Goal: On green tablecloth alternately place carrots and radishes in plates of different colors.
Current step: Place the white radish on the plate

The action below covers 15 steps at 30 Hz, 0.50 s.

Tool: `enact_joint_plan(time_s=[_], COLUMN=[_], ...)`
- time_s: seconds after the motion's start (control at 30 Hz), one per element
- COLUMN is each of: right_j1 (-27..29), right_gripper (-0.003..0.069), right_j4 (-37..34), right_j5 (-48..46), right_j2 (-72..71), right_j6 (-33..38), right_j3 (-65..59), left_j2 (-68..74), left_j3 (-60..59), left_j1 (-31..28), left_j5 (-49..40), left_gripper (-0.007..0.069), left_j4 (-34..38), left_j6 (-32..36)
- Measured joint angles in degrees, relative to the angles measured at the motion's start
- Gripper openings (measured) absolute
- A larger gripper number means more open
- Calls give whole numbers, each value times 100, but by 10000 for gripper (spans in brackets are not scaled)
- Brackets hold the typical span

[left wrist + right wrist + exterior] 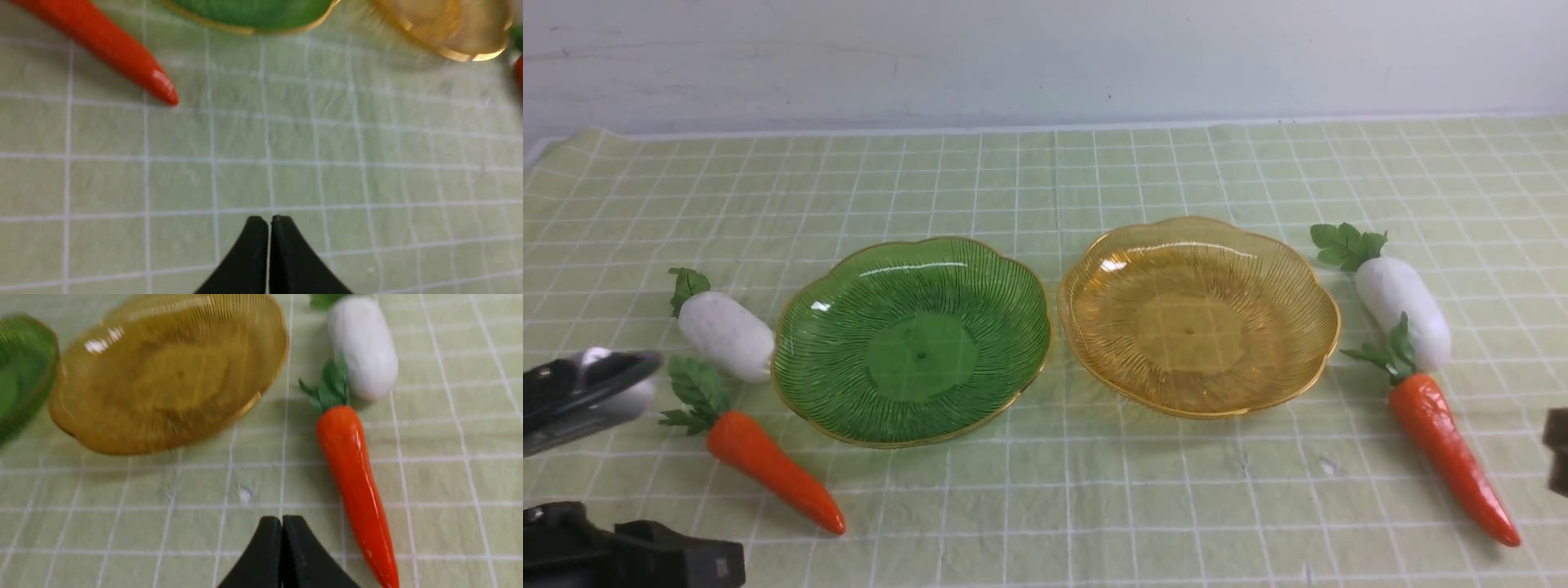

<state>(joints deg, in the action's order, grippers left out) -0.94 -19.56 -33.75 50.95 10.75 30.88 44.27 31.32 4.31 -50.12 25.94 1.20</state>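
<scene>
On the green tablecloth [1045, 490] two empty plates sit side by side: a green plate [912, 339] on the left and an amber plate [1197, 314] on the right. Left of the green plate lie a white radish [727, 335] and an orange carrot [772, 469]. Right of the amber plate lie another radish [1403, 313] and another carrot [1450, 453]. My left gripper [269, 218] is shut and empty over bare cloth, short of the left carrot's tip [163, 87]. My right gripper [282, 518] is shut and empty, high above the table, well short of the right carrot [353, 473].
A pale wall runs along the far edge of the table. Part of my left arm [580, 396] shows at the left edge of the front view, and a bit of my right arm [1556, 449] at the right edge.
</scene>
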Motion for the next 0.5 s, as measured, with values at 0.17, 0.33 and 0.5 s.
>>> enact_joint_plan(time_s=[0.17, 0.33, 0.5], right_j1=[0, 0, 0], right_gripper=[-12, -9, -3], right_j4=[98, 263, 720], right_j5=[-454, -614, -748], right_j2=[2317, 3640, 4789], right_j6=[-245, -268, -416], right_j3=[1488, 2642, 3929], left_j2=[771, 988, 999], left_j3=[447, 557, 557], left_j1=[0, 0, 0], left_j5=[-214, -187, -180], left_gripper=[-7, 11, 51], left_j4=[-449, -620, -660], left_j6=[233, 337, 341])
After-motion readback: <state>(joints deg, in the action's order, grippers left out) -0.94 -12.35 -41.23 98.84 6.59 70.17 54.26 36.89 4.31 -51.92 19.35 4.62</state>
